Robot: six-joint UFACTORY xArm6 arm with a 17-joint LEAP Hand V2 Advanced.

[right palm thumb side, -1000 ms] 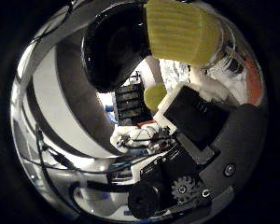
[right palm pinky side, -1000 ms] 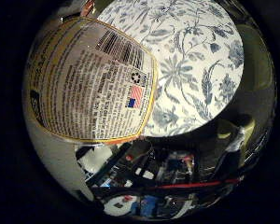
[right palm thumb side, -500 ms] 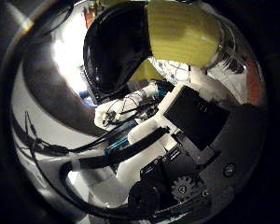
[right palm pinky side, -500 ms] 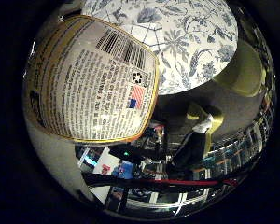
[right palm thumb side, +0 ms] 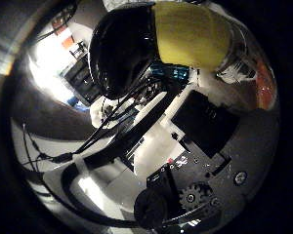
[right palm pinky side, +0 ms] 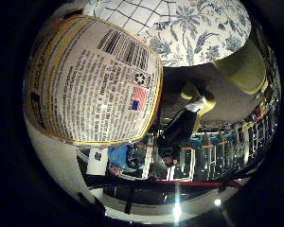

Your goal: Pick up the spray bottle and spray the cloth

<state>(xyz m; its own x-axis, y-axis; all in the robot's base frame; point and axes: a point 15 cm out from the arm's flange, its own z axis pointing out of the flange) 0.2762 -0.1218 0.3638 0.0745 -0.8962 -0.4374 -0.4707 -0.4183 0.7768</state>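
Observation:
The spray bottle (right palm pinky side: 90, 80) fills much of the right little finger side palm view, its white printed label with a yellow border pressed close to the palm. My right hand (right palm thumb side: 200, 127) is shut on the bottle and carries it in the air. A yellow-padded fingertip (right palm thumb side: 190, 29) curls beside a black rounded part of the bottle (right palm thumb side: 122, 49) in the right thumb side palm view. The cloth (right palm pinky side: 194, 24), white with dark grid lines, lies spread beyond the bottle, away from it.
Past the table's edge the little finger side view shows an olive-yellow surface (right palm pinky side: 241, 66), a white and yellow part (right palm pinky side: 194, 95) and room clutter with shelving (right palm pinky side: 208, 156). The thumb side view shows the hand's black and white body and a gear (right palm thumb side: 190, 195).
The whole picture has shifted: the table has slid towards the edge of the little finger side view and more of the room shows. The bottle label stays fixed against the palm.

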